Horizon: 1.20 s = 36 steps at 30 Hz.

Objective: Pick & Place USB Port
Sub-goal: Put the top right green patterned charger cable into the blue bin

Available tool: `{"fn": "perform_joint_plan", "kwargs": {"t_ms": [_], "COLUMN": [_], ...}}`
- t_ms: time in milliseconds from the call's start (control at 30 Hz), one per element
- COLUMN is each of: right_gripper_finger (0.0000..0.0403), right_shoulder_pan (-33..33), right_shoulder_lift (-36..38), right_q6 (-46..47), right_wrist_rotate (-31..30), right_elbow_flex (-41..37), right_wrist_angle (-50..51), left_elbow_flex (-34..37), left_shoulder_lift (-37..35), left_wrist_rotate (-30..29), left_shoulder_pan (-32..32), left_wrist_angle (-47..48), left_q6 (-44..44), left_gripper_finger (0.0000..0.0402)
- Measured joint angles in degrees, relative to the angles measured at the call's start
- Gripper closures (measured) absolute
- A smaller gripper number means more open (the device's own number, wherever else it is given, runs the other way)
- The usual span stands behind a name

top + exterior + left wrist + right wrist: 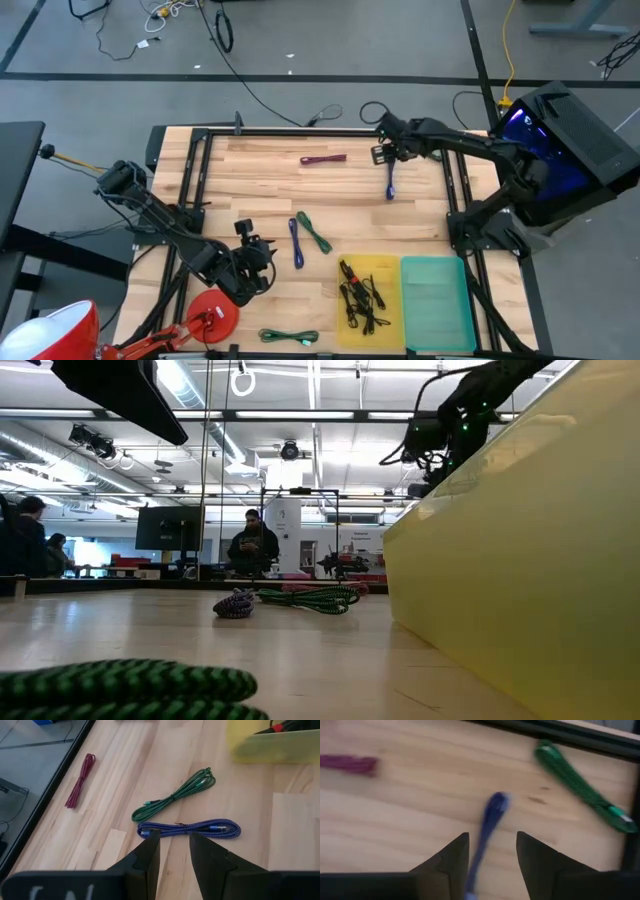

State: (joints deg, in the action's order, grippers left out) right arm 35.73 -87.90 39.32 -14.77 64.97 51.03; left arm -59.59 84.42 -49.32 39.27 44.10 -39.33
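Several coiled USB cables lie flat on the wooden table (250,190). My right gripper (384,152) hovers open at the far right. A blue cable (390,180) lies under it and shows between its fingers (489,822). A maroon cable (323,158) lies to its left, and a green cable (580,785) lies by the far frame. My left gripper (256,262) stands open above the near left, its fingertips (174,845) just short of another blue cable (192,827) and a green cable (175,795).
A yellow tray (385,268) holding black cables and a teal tray (436,290) stand at the near right. One more green cable (288,337) lies at the near edge beside a red round object (212,310). A black frame (300,132) borders the table. People stand in the room behind.
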Motion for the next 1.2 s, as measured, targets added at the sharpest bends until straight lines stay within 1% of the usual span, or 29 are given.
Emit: {"fn": "perform_joint_plan", "kwargs": {"t_ms": [167, 300, 367, 467, 533, 800, 933, 1033, 1100, 1200], "right_gripper_finger": [0.0227, 0.0227, 0.0227, 0.0227, 0.0227, 0.0227, 0.0227, 0.0227, 0.0227, 0.0227], "right_shoulder_pan": [5.09, 8.45, 9.71, 11.40, 12.89, 18.34, 20.16, 20.89, 20.98, 20.94], "right_shoulder_lift": [-0.57, -1.71, -2.00, -2.66, -3.34, -7.41, -8.59, -8.66, -8.66, -8.66], "right_q6": [-1.88, -4.34, -7.09, -9.71, -11.58, -19.29, -24.64, -27.58, -30.95, -36.85], "right_wrist_rotate": [0.34, -1.20, -1.58, -4.48, -4.64, -3.45, 1.21, 1.92, 2.31, 4.52], "right_elbow_flex": [0.00, -0.01, -0.02, -0.02, -0.02, -0.02, -0.02, -0.02, -0.02, -0.02], "right_wrist_angle": [4.08, 7.54, 7.38, 6.94, 6.86, 6.30, 4.57, 2.43, 1.30, 1.43], "left_elbow_flex": [0.00, -0.01, 0.00, 0.00, -0.02, 0.00, -0.01, 0.00, -0.01, 0.00], "left_shoulder_lift": [0.00, 0.00, 0.00, 0.00, 0.00, 0.00, 0.00, 0.00, 0.00, 0.00], "left_wrist_rotate": [0.00, -0.14, -0.50, -1.66, -2.07, -2.12, -2.39, -2.54, -2.54, -2.51], "left_shoulder_pan": [0.00, 0.00, 0.00, 0.00, 0.00, -1.22, -2.99, -4.62, -5.56, -6.82], "left_wrist_angle": [0.19, 0.87, 0.85, 0.83, 0.81, 0.76, 0.76, 0.74, 0.70, 0.72], "left_q6": [0.17, 0.17, 0.17, 0.16, 0.15, 0.15, 0.13, 0.54, 0.94, 1.03], "left_gripper_finger": [0.0289, 0.0289, 0.0289, 0.0289, 0.0289, 0.0289, 0.0289, 0.0289, 0.0289, 0.0289]}}
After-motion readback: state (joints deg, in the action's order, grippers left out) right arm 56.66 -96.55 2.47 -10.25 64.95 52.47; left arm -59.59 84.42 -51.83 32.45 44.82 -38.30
